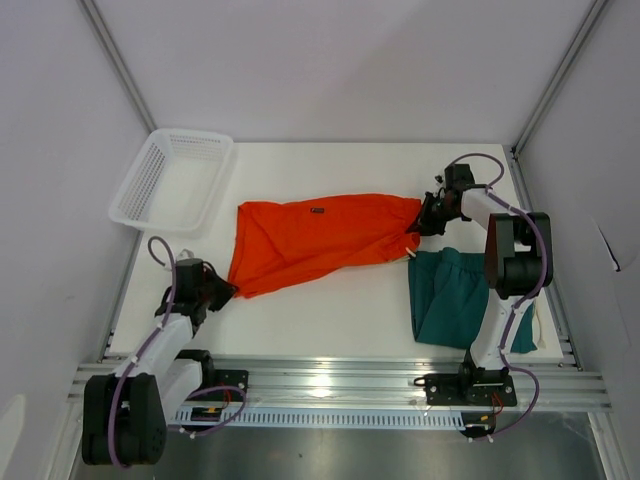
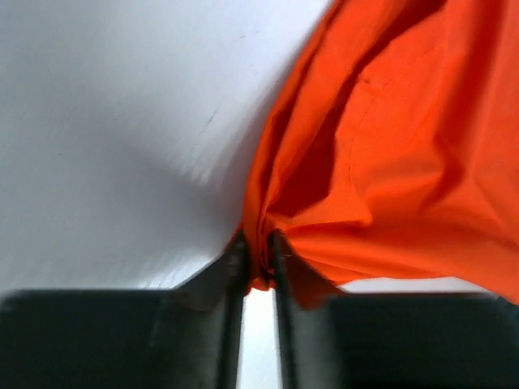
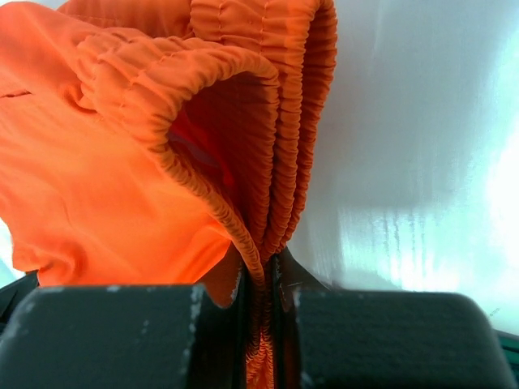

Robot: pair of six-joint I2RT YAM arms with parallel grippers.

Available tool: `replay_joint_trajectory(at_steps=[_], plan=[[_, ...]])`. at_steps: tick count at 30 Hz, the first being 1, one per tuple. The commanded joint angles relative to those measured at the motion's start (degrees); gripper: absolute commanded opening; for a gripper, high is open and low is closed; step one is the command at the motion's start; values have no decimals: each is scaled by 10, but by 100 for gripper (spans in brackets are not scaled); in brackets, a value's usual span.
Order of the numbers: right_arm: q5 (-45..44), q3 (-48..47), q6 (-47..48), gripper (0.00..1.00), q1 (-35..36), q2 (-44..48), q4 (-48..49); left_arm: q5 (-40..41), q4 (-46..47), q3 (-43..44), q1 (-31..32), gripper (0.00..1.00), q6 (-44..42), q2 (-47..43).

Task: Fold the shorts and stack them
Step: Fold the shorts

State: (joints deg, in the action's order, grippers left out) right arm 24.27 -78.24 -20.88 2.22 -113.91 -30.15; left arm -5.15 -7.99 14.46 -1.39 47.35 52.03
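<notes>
The orange shorts [image 1: 315, 240] lie stretched across the middle of the white table, a small dark label near their far edge. My left gripper [image 1: 222, 291] is shut on their lower left hem corner; in the left wrist view the orange fabric [image 2: 381, 154] bunches between the fingers [image 2: 233, 267]. My right gripper [image 1: 426, 220] is shut on the ribbed elastic waistband [image 3: 276, 138] at the right end. The dark teal shorts [image 1: 455, 298] lie flat at the right, partly under the right arm.
A white mesh basket [image 1: 172, 180] stands at the back left corner of the table [image 1: 330, 310]. Grey walls close in both sides. The metal rail [image 1: 330, 378] with the arm bases runs along the near edge.
</notes>
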Motion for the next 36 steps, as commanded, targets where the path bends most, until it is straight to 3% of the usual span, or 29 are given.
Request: replay_joint_trajectory(at_steps=[1, 2, 3, 5, 7, 12, 16, 19, 23, 30, 36], plan=[[-18, -23, 13, 0, -7, -2, 1, -16, 10, 6, -13, 26, -42, 18], [-18, -21, 13, 0, -6, -2, 1, -19, 6, 7, -13, 36, -45, 16], [-16, -20, 13, 0, -5, -1, 2, -18, 3, 10, -13, 71, -45, 11], [-12, -11, 14, 0, -1, 1, 7, 1, -25, 14, -12, 93, -43, -8], [-12, -3, 15, 0, 2, 4, 14, 13, -42, 30, -13, 94, -43, -24], [-16, 8, 22, 0, 22, 7, 18, 33, -64, 82, -13, 94, -40, -58], [-25, 8, 27, 0, 32, 7, 17, 25, -46, 149, -13, 91, -35, 9], [-22, 4, 27, 0, 33, 9, 16, 5, -16, 210, -13, 84, -46, 94], [-20, 5, 28, 0, 35, 11, 17, -32, 17, 273, -13, 61, -46, 194], [-20, 3, 29, 0, 37, 13, 17, 2, 107, 313, -12, 34, -45, 286], [-18, 3, 30, 0, 36, 17, 15, 41, 110, 377, -7, 32, -50, 365]])
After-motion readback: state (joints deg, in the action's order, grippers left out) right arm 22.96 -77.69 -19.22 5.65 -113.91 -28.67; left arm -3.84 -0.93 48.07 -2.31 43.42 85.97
